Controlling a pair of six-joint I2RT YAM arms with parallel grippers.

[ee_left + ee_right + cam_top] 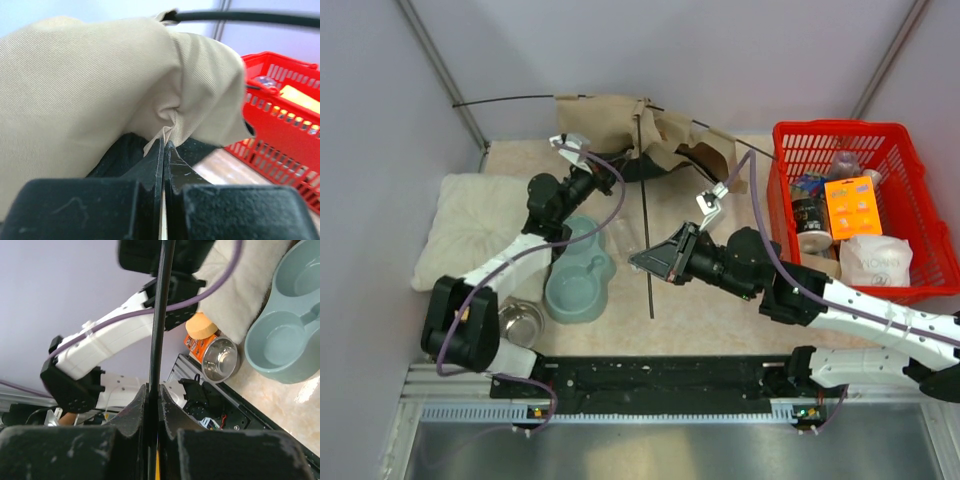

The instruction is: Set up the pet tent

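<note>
The pet tent (670, 135) lies slumped and unraised at the far edge of the tabletop (710, 325). The left hand (164, 146) is pinched shut on a fold of its tan fabric. The right hand (152, 390) is clamped around a black pole (159, 315) that runs into the fabric. Pole-fitting seems to be the step in hand. Next, the fabric needs drawing along the pole while the right hand steadies it.

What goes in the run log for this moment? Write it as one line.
left gripper: shut on pet tent fabric | right gripper: shut on black pole | tent: crumpled, not standing
</note>
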